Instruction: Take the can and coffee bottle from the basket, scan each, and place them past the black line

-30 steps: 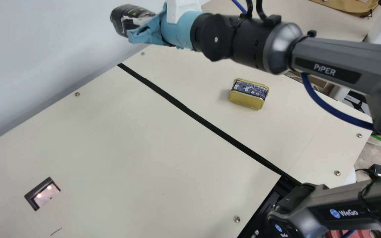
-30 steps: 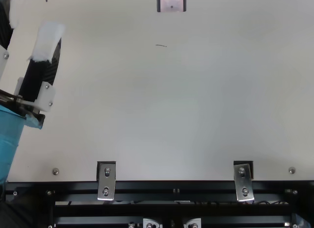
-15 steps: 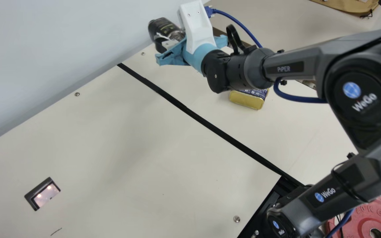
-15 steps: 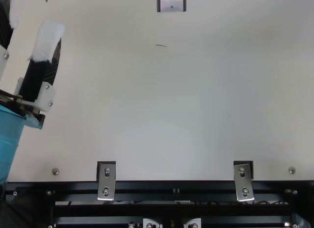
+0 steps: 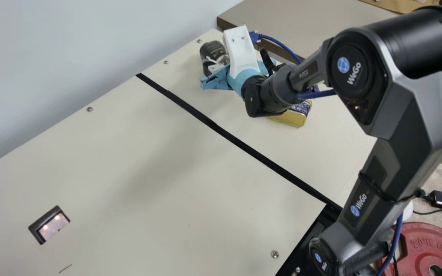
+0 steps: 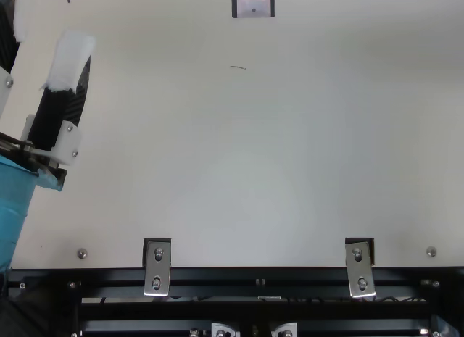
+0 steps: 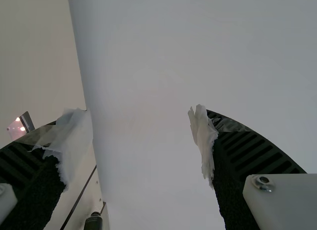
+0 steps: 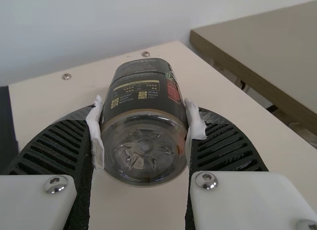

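Note:
Past the black line (image 5: 221, 130), my right gripper (image 5: 216, 70) is over the far part of the table, shut on the dark coffee bottle (image 5: 210, 51). The right wrist view has the bottle (image 8: 143, 96) between the white-wrapped fingertips of my right gripper (image 8: 144, 128), its clear base facing the camera; I cannot tell if it touches the table. The gold can (image 5: 290, 118) lies on the same side of the line, partly behind the right arm. At the top view's left edge is my left gripper (image 6: 42, 51); in the left wrist view this gripper (image 7: 141, 114) is open and holds nothing.
The scanner window (image 5: 53, 227) is set in the table on the line's other side. A pale wall (image 5: 71, 46) rises along the table's far edge. Another brown-edged table (image 5: 305, 19) stands beyond the corner, and a blue cable (image 5: 282, 45) runs along the right arm.
My right gripper has carried the bottle rightward and lower in the main view, away from the wall and over the area past the line. The right arm now partly covers the can. The left arm is still.

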### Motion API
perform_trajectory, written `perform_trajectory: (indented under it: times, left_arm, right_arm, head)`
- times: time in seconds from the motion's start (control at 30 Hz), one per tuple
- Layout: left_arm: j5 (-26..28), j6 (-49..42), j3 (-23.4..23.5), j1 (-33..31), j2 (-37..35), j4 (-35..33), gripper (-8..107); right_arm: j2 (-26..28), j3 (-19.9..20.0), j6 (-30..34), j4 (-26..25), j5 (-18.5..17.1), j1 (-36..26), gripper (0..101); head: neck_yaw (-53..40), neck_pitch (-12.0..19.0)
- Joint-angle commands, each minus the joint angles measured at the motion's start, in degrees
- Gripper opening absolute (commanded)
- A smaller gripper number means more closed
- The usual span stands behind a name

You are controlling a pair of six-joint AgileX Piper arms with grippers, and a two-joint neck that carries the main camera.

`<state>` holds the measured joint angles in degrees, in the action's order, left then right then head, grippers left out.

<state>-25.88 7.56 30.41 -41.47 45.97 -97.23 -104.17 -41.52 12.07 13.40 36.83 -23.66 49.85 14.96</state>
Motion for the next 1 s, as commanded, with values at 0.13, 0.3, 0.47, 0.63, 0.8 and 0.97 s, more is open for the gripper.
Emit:
perform_trajectory:
  times: [0.13, 0.3, 0.47, 0.63, 0.8, 0.97]
  left_arm:
    - [0.0, 0.0, 0.0, 0.0, 0.0, 0.0, 90]
    - [0.0, 0.0, 0.0, 0.0, 0.0, 0.0, 90]
    - [0.0, 0.0, 0.0, 0.0, 0.0, 0.0, 90]
    - [0.0, 0.0, 0.0, 0.0, 0.0, 0.0, 90]
    - [0.0, 0.0, 0.0, 0.0, 0.0, 0.0, 90]
    - [0.0, 0.0, 0.0, 0.0, 0.0, 0.0, 90]
  right_arm:
    - [-1.5, 0.6, 0.31, -0.17, 0.79, -0.85, 0]
    - [-2.04, 0.68, -0.13, -0.65, 0.46, -1.4, 0]
    - [-2.09, 0.38, -1.49, -1.48, -1.19, -1.79, 101]
    - [-1.53, 0.32, -2.64, -2.42, -1.69, -1.87, 101]
    - [-0.74, 0.13, -3.19, -2.79, -1.96, -1.75, 101]
    - [1.47, -0.31, -3.34, -2.81, -2.77, -1.18, 101]
  head:
    - [1.36, 1.22]
    - [1.36, 1.22]
    - [1.36, 1.22]
    - [1.36, 1.22]
    - [1.36, 1.22]
    - [1.36, 1.22]
